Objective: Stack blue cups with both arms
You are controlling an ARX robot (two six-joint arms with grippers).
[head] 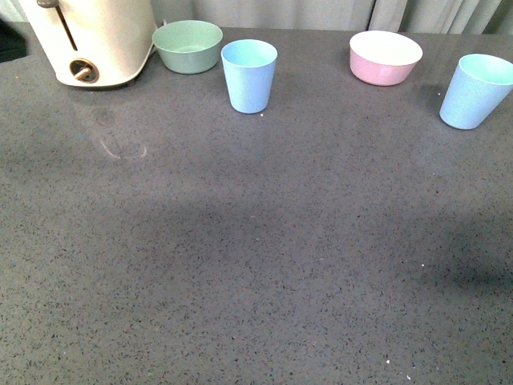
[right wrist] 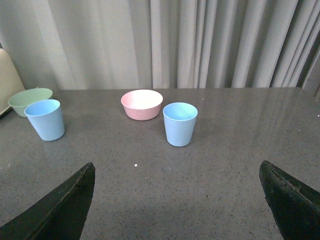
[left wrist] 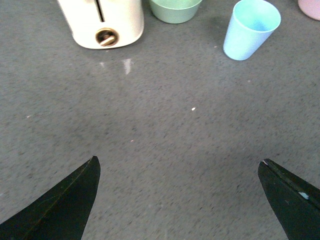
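Blue cups [head: 248, 76] [head: 476, 92] stand apart on speckled grey, perhaps stone, countertop [head: 240, 265] before curtains [right wrist: 200, 45].

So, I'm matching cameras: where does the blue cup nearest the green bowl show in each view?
Front view: blue cup, far middle, right of the green bowl.
Left wrist view: beside that bowl.
Right wrist view: just in front of that bowl.
Shared landmark: the green bowl.

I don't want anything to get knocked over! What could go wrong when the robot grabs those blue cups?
1. The left blue cup stands close to the green bowl, so the open left gripper might bump the bowl.
2. Both cups are tall and upright, so the right gripper could tip the right blue cup by nudging it.
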